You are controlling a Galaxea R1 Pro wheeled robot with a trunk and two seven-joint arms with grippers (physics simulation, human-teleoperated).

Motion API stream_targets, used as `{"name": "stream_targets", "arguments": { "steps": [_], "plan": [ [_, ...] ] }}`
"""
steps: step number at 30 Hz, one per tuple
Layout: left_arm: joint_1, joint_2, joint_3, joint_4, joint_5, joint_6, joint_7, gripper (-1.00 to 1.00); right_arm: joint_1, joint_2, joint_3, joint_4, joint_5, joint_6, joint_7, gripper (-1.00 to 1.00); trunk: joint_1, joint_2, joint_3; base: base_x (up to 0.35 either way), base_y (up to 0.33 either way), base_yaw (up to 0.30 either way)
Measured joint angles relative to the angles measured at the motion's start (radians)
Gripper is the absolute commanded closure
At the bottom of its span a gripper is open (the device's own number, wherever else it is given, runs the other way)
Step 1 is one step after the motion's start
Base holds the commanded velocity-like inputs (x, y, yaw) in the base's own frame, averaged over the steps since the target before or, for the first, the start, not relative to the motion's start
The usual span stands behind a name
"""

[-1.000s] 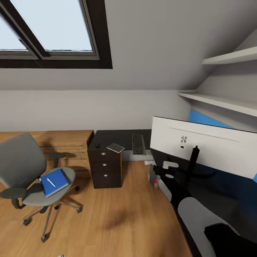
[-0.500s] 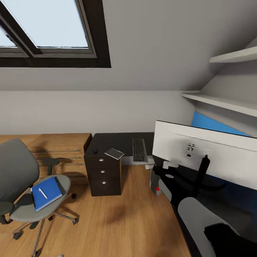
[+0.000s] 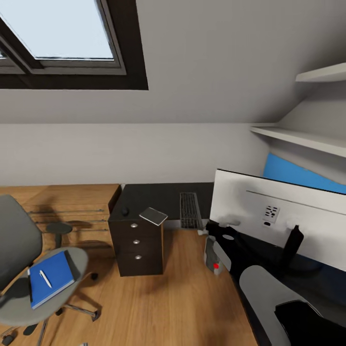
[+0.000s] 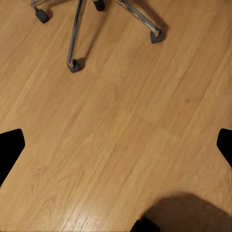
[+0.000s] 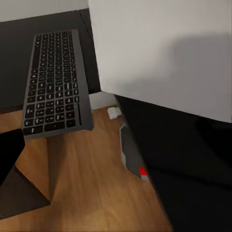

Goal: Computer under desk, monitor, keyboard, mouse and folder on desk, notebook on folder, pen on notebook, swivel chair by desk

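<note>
Fingers of the left arm [image 4: 10, 150] show in the left wrist view as dark tips at opposite edges, spread wide and holding nothing, over bare wooden floor [image 4: 116, 125] near the swivel chair [image 4: 77, 34] legs. In the right wrist view one dark fingertip [image 5: 8, 152] enters at an edge; whether that pair is released or clenched cannot be told. Beyond it lie the keyboard [image 5: 54, 82] on the black tabletop [image 5: 17, 63], the monitor [image 5: 164, 53] back, and the partly hidden computer [image 5: 131, 157]. In the head view the folder [image 3: 48, 279] with the pen [image 3: 45, 278] rests on the chair seat; notebook [image 3: 154, 216] and mouse [image 3: 125, 210] sit above the drawer unit [image 3: 137, 245]. The monitor's face is hidden.
</note>
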Motion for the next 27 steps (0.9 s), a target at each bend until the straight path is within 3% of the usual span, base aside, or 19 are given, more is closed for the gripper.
{"name": "stream_targets", "arguments": {
  "steps": [16,27],
  "plan": [
    [0.000,0.000,0.000,0.000,0.000,0.000,0.000,-1.00,0.001,0.000,0.000,0.001,0.000,0.000,0.002,-1.00,0.000,0.000,0.000,0.291,0.197,0.000],
    [0.000,0.001,0.000,0.000,0.000,0.001,0.000,-1.00,0.001,0.000,0.001,0.002,0.001,-0.001,0.004,-1.00,0.001,0.000,0.000,0.067,0.037,0.000]
  ]
}}
